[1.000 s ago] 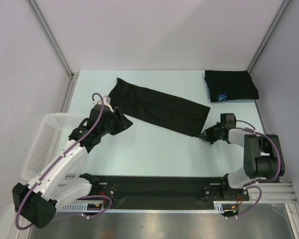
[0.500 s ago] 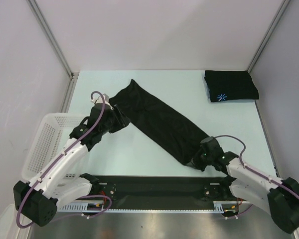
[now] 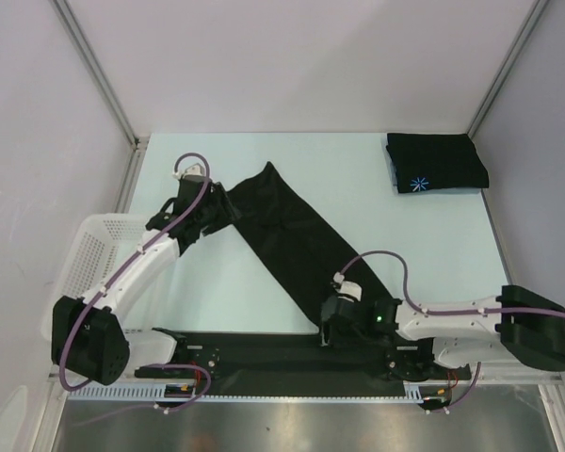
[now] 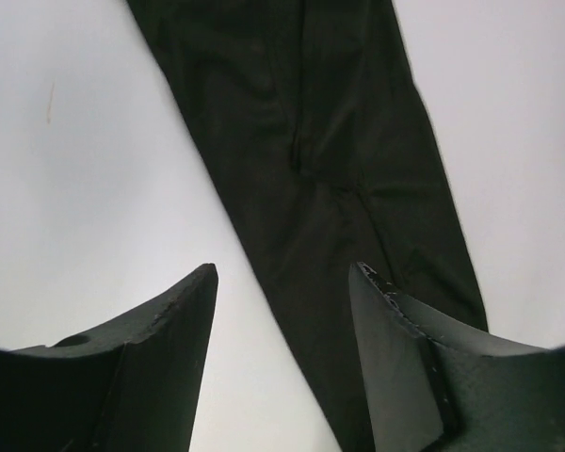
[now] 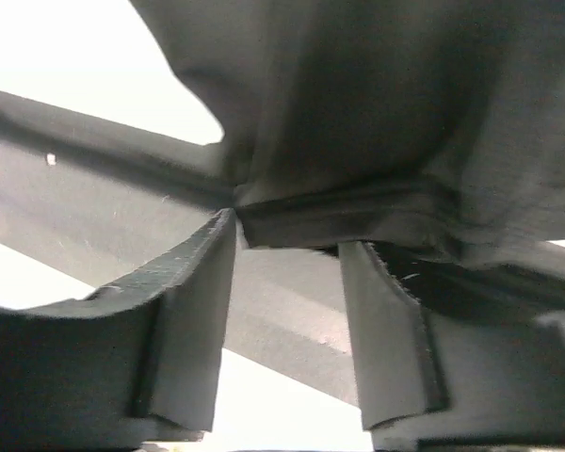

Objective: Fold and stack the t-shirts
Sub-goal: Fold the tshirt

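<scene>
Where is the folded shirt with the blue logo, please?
In the top view, the folded shirt lies at the far right corner of the table, apart from the stretched shirt.

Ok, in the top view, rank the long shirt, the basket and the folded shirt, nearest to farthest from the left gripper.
1. The long shirt, right at the left gripper.
2. The basket, at the near left.
3. The folded shirt, far right corner.

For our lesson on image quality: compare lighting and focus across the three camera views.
Top external: even light and sharp, though the unfolded t-shirt reads as flat black. Left wrist: the table is washed out white, and the fingers are dark with little detail. Right wrist: backlit, the table blown out, the cloth close and soft.
</scene>
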Controlling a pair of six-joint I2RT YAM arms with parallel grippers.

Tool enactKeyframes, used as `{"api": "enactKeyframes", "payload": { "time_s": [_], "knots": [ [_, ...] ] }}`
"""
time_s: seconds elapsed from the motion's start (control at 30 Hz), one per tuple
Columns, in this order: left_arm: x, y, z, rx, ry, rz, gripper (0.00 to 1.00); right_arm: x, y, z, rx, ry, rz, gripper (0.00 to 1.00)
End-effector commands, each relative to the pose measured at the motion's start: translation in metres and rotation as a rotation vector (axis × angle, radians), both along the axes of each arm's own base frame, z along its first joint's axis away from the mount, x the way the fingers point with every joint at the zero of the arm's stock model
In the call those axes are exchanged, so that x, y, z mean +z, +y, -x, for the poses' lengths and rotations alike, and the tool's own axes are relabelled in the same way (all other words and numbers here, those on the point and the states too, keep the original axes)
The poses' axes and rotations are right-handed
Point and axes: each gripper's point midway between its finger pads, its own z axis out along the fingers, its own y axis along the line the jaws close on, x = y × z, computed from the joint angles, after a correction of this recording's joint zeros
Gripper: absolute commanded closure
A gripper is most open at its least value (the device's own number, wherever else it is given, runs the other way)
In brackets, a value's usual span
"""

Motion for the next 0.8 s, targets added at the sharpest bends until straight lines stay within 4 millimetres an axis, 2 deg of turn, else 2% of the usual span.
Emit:
{"api": "enactKeyframes", "payload": {
  "time_s": [0.0, 0.07, 0.1, 0.13, 0.2, 0.3, 0.33, 0.37, 0.4, 0.43, 0.47, 0.5, 0.53, 0.57, 0.6, 0.67, 0.7, 0.73, 0.77],
  "knots": [
    [0.031, -0.001, -0.020, -0.023, -0.074, 0.005, 0.35, 0.021, 0.020, 0.013, 0.226, -0.036, 0.024, 0.45],
    [0.023, 0.002, -0.024, -0.021, -0.039, 0.006, 0.33, 0.034, 0.017, 0.001, 0.306, -0.127, 0.087, 0.38],
    [0.020, 0.002, -0.024, -0.020, -0.022, 0.006, 0.33, 0.058, 0.032, -0.009, 0.326, -0.180, 0.058, 0.36],
    [0.013, 0.003, -0.026, -0.012, 0.012, 0.004, 0.33, 0.065, 0.028, -0.021, 0.320, -0.197, 0.081, 0.35],
    [0.009, 0.008, -0.031, -0.002, 0.021, -0.003, 0.33, 0.090, 0.033, -0.046, 0.348, -0.260, 0.067, 0.33],
    [0.002, 0.015, -0.041, 0.025, 0.025, 0.001, 0.33, 0.105, 0.031, -0.098, 0.323, -0.284, 0.028, 0.32],
    [0.002, 0.017, -0.045, 0.037, 0.025, 0.011, 0.34, 0.120, 0.040, -0.117, 0.314, -0.316, -0.015, 0.31],
    [-0.003, 0.022, -0.051, 0.052, 0.030, 0.021, 0.34, 0.117, 0.034, -0.145, 0.269, -0.293, -0.022, 0.30],
    [-0.005, 0.024, -0.055, 0.064, 0.032, 0.032, 0.35, 0.117, 0.034, -0.161, 0.301, -0.323, -0.007, 0.30],
    [-0.006, 0.027, -0.060, 0.076, 0.033, 0.038, 0.37, 0.134, 0.042, -0.186, 0.295, -0.377, -0.036, 0.29],
    [-0.008, 0.033, -0.065, 0.095, 0.034, 0.042, 0.37, 0.122, 0.039, -0.212, 0.288, -0.356, -0.021, 0.28],
    [-0.018, 0.036, -0.072, 0.107, 0.050, 0.041, 0.39, 0.121, 0.040, -0.228, 0.292, -0.362, -0.021, 0.28],
    [-0.018, 0.039, -0.078, 0.118, 0.048, 0.044, 0.40, 0.121, 0.041, -0.245, 0.306, -0.383, -0.015, 0.28],
    [-0.022, 0.046, -0.084, 0.136, 0.052, 0.043, 0.41, 0.119, 0.043, -0.279, 0.279, -0.381, -0.024, 0.28],
    [-0.035, 0.045, -0.091, 0.131, 0.075, 0.059, 0.43, 0.117, 0.044, -0.293, 0.268, -0.381, -0.034, 0.28],
    [-0.041, 0.051, -0.103, 0.150, 0.084, 0.060, 0.44, 0.115, 0.050, -0.323, 0.239, -0.381, -0.084, 0.28],
    [-0.046, 0.053, -0.109, 0.159, 0.091, 0.050, 0.43, 0.110, 0.052, -0.347, 0.217, -0.380, -0.095, 0.28],
    [-0.061, 0.055, -0.113, 0.163, 0.124, 0.041, 0.44, 0.108, 0.054, -0.357, 0.213, -0.383, -0.104, 0.28],
    [-0.059, 0.056, -0.121, 0.166, 0.111, 0.039, 0.44, 0.106, 0.056, -0.364, 0.222, -0.385, -0.106, 0.28]
  ]
}}
